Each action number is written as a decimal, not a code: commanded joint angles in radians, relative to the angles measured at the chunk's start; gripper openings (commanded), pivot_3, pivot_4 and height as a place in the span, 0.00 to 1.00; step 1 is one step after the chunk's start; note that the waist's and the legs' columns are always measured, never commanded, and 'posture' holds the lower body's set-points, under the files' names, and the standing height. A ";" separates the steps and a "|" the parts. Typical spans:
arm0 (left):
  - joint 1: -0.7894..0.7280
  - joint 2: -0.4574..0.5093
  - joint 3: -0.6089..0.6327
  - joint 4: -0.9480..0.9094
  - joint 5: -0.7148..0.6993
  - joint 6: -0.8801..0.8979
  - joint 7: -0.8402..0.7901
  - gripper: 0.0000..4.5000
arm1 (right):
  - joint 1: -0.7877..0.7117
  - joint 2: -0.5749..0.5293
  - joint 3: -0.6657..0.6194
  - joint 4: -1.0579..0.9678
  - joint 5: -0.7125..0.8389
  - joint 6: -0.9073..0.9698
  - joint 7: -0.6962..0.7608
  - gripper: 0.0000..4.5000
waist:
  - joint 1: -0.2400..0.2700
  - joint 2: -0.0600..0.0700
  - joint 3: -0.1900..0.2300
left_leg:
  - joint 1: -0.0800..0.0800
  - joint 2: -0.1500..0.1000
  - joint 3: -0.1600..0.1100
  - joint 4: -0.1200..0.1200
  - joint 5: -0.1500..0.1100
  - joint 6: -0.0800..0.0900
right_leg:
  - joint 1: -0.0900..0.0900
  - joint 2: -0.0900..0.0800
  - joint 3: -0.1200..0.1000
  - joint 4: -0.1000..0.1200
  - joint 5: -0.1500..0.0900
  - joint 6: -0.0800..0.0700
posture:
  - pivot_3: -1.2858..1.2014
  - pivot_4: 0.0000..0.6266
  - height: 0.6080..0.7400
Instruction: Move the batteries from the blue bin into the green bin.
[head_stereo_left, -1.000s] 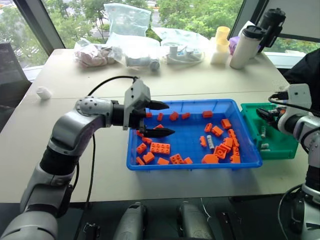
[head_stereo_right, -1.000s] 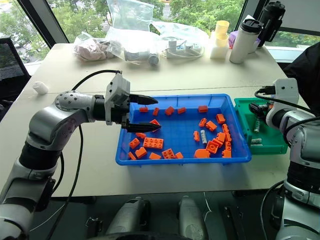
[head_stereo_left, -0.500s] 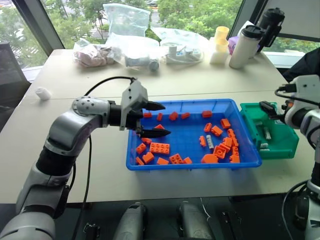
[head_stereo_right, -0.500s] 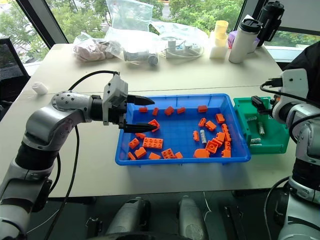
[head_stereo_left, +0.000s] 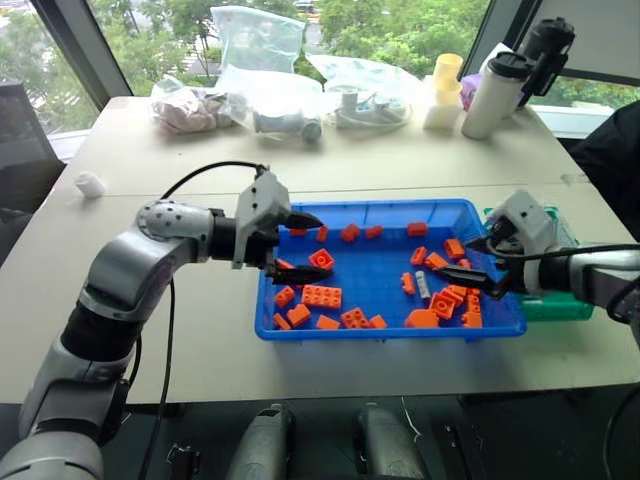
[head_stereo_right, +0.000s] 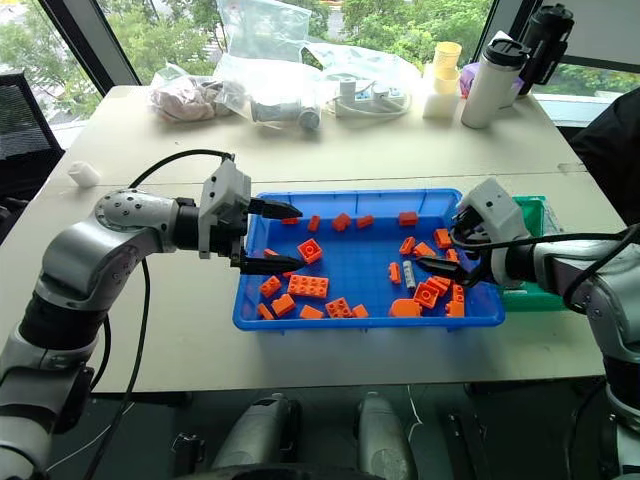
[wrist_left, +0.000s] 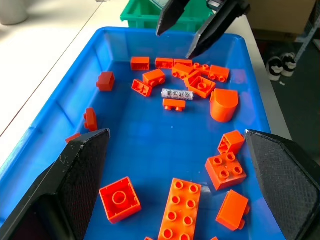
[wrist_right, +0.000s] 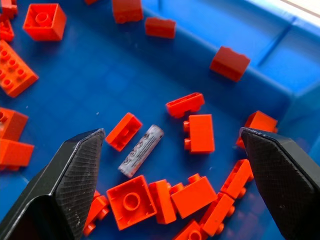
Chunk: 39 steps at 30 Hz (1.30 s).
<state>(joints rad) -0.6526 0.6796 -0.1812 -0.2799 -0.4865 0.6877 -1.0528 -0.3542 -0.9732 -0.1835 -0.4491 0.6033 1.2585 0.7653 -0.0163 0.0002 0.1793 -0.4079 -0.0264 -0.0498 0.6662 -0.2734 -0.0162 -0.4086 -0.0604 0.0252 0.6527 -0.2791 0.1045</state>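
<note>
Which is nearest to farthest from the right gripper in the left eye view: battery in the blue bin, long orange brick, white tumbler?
From the right gripper:
1. Battery, just beside it in the blue bin.
2. Long orange brick, toward the bin's left.
3. White tumbler, table's far edge.

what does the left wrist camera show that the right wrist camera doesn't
Left wrist view alone: the green bin beyond the blue bin's far end, and the right hand, open, reaching in over the bricks. Right wrist view alone: a close look straight down at the battery between that hand's open fingers. Both share the blue bin, the orange bricks and one battery.
</note>
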 joint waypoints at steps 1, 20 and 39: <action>0.012 0.010 0.013 -0.036 0.006 -0.009 0.009 1.00 | -0.014 -0.010 0.012 -0.007 0.017 -0.026 0.015 0.99 | 0.001 0.000 0.000 | 0.000 0.000 0.000 0.000 0.000 0.000 | 0.000 0.000 0.000 0.000 0.000 0.000 | 0.52 0.24 1.00; 0.012 -0.005 0.014 -0.028 0.024 -0.014 0.021 1.00 | -0.036 0.074 0.250 0.216 -0.116 -0.189 -0.012 0.94 | 0.005 0.000 0.000 | 0.000 0.000 0.000 0.000 0.000 0.000 | 0.000 0.000 0.000 0.000 0.000 0.000 | 0.52 0.24 1.00; -0.004 -0.013 0.044 -0.035 -0.007 0.006 0.028 1.00 | -0.208 0.101 0.069 0.234 -0.101 -0.175 -0.033 0.01 | 0.004 0.000 0.000 | 0.000 0.000 0.000 0.000 0.000 0.000 | -0.001 0.000 0.000 0.001 0.000 0.000 | 0.52 0.24 1.00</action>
<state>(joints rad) -0.6334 0.6674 -0.1767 -0.2870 -0.4701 0.6930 -1.0260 -0.5239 -0.8693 -0.0062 -0.1915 0.4685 1.0723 0.7479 -0.0120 -0.0002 0.1794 -0.4081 -0.0267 -0.0501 0.6665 -0.2733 -0.0163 -0.4092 -0.0606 0.0251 0.6532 -0.2790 0.1045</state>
